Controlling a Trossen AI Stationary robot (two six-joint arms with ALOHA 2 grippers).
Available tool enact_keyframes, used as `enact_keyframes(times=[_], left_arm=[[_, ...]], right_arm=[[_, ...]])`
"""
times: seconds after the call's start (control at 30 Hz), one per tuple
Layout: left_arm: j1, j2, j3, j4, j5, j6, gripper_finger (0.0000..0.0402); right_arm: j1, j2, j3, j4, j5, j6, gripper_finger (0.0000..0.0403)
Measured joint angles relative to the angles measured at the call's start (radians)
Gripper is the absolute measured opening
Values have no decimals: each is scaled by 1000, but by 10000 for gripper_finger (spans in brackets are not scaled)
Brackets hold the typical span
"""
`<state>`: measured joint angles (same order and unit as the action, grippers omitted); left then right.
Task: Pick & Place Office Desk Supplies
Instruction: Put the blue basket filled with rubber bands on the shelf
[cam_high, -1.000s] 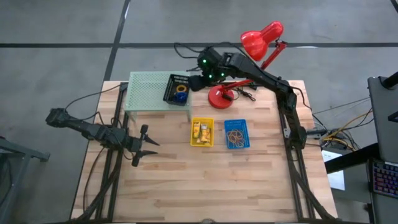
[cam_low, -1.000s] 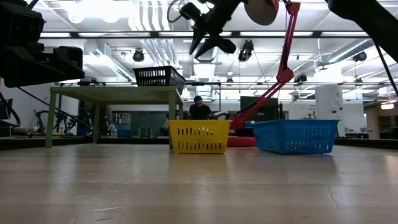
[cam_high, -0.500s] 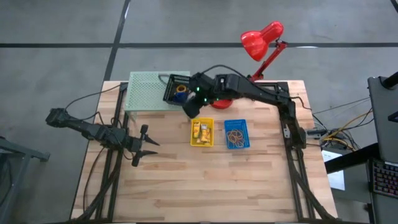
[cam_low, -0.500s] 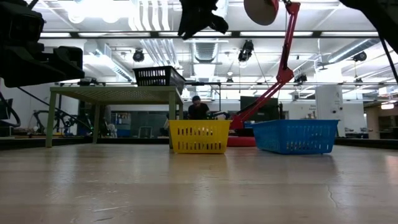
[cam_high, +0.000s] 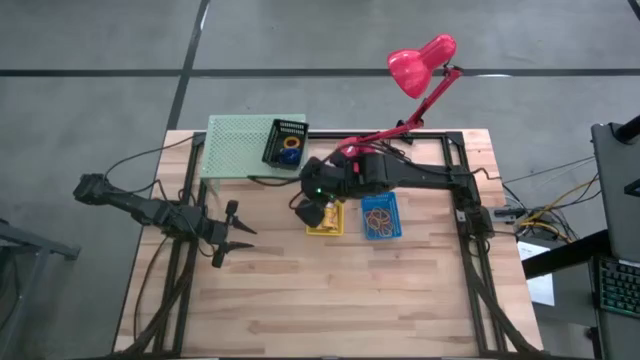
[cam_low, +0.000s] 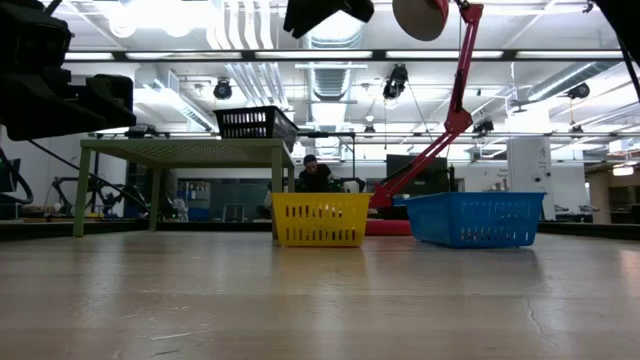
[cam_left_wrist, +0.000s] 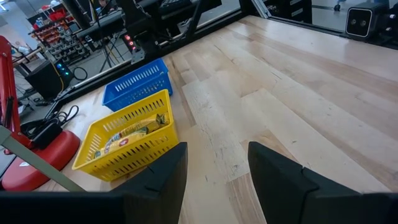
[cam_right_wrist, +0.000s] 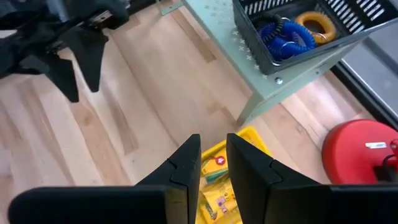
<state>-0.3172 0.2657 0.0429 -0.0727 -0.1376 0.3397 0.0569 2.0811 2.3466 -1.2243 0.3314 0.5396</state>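
While the right hand (cam_right_wrist: 212, 163), fingers narrowly apart and empty, is poised over the yellow basket (cam_high: 325, 215), packets (cam_right_wrist: 217, 186) could be missed or the rim struck; left hand (cam_left_wrist: 214, 177) parted, idle.

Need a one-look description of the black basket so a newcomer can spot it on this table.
Find the pale green mesh shelf at the table's far left corner. The black basket sits on top of it, at its right end, holding blue and yellow rings. It is the only raised basket; the yellow basket and blue basket sit on the wood.
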Motion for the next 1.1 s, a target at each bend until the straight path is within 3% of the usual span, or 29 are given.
enact_keyframes(times=[0.3, 0.53, 0.73, 0.9, 1.1], left_arm=[[0, 0, 0, 0, 0, 0, 173], [0, 0, 0, 0, 0, 0, 173], [0, 0, 0, 0, 0, 0, 173], [0, 0, 0, 0, 0, 0, 173], [0, 0, 0, 0, 0, 0, 173]], right_arm=[[168, -7, -56, 3, 276, 56, 75], [255, -116, -246, 18, 403, 202, 71], [284, -304, -567, 177, 431, 278, 73], [285, -488, -865, 382, 419, 237, 76], [286, -681, -1130, 515, 275, 187, 88]])
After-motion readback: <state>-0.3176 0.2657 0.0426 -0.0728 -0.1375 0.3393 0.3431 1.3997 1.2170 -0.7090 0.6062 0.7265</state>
